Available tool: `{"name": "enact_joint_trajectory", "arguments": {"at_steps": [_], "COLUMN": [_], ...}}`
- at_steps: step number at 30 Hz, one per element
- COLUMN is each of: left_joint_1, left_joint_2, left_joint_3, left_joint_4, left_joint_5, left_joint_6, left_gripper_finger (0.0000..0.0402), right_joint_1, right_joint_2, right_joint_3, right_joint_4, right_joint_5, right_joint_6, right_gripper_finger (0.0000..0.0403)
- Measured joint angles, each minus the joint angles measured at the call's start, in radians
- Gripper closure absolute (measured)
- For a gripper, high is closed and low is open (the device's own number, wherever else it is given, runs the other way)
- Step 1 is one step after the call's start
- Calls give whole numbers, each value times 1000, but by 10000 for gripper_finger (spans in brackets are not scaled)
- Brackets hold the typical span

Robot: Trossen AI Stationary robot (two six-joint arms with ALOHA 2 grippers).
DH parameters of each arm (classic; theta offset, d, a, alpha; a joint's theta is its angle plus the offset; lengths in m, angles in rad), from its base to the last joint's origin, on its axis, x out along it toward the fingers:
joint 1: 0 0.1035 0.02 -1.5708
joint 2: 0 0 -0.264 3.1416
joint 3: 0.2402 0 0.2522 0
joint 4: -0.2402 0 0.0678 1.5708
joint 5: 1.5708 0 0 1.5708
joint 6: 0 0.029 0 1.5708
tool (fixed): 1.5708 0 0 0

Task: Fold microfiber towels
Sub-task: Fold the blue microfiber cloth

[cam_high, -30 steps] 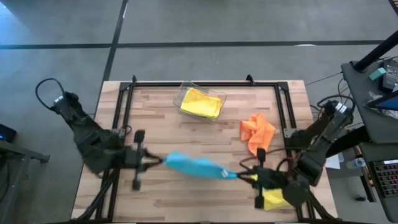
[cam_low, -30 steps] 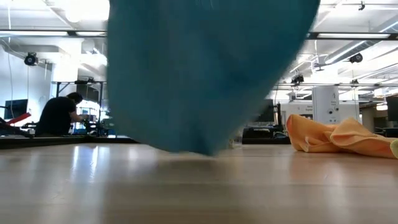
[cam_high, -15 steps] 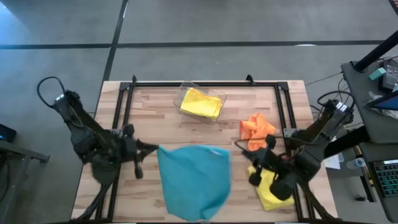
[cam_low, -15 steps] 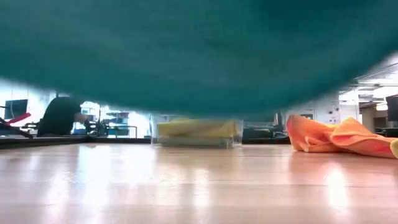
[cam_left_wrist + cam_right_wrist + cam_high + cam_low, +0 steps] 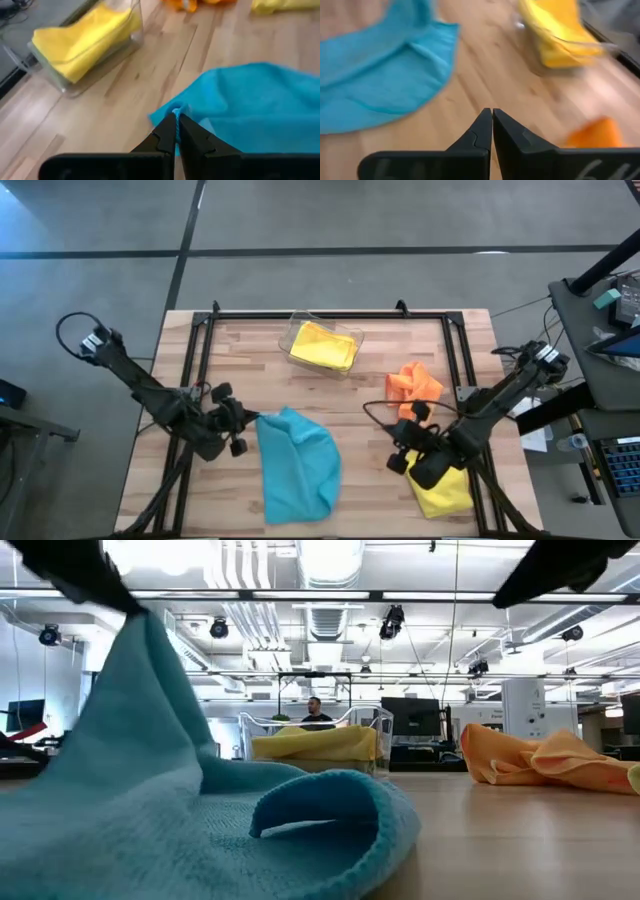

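The light blue towel (image 5: 298, 470) lies crumpled on the table's near middle, its right side curled over (image 5: 330, 810). My left gripper (image 5: 250, 420) is shut on its far left corner, which rises off the table. My right gripper (image 5: 397, 458) is shut and empty, to the right of the blue towel, which also shows in the right wrist view (image 5: 380, 85). A yellow towel (image 5: 442, 492) lies on the table under my right arm. An orange towel (image 5: 412, 385) lies bunched at the right. Another yellow towel (image 5: 322, 345) lies in the bin. My left gripper pinches the blue towel's far left corner (image 5: 175, 109) between its two fingertips, coming from the table's left, slanting down. The corner is lifted, and the cloth slopes down from it (image 5: 150, 710) to the rest of the towel, which lies on the table.
A clear plastic bin (image 5: 300, 330) stands at the far middle. A black frame rail (image 5: 330, 313) runs along the table's far edge and down both sides. A person shows in the room beyond the table (image 5: 316, 712). Bare wood lies between the blue towel and the bin.
The blue towel hung bunched between both grippers, was swung up and spread out flat, and has now dropped onto the table. Its right corner is out of my right gripper, and that side has curled over. My right gripper has come down toward the table.
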Motion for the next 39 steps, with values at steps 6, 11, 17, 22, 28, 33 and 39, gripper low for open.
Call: {"name": "enact_joint_trajectory", "arguments": {"at_steps": [6, 11, 17, 22, 28, 33, 39], "left_joint_1": [33, 45, 47, 51, 57, 57, 62], "left_joint_2": [0, 0, 1, 1, 0, 0, 36], "left_joint_3": [-75, -85, -75, -42, 51, 75, 12], "left_joint_4": [-2, -7, -37, -138, -315, -282, -9], "left_joint_5": [95, 199, 266, 285, 273, 171, 97], "left_joint_6": [-33, -66, -74, -86, -159, -151, -26], "left_gripper_finger": [402, 401, 359, 278, 210, 195, 194], "right_joint_1": [-48, -97, -130, -136, -136, -140, -143], "right_joint_2": [12, 35, 76, 137, 215, 275, 347], "right_joint_3": [-94, -111, -111, -111, -110, -110, -110], "right_joint_4": [358, 409, 451, 537, 622, 666, 810], "right_joint_5": [-99, -163, -201, -266, -297, -297, -308], "right_joint_6": [-234, -272, -284, -339, -400, -411, -491], "right_gripper_finger": [394, 394, 394, 394, 394, 394, 394]}}
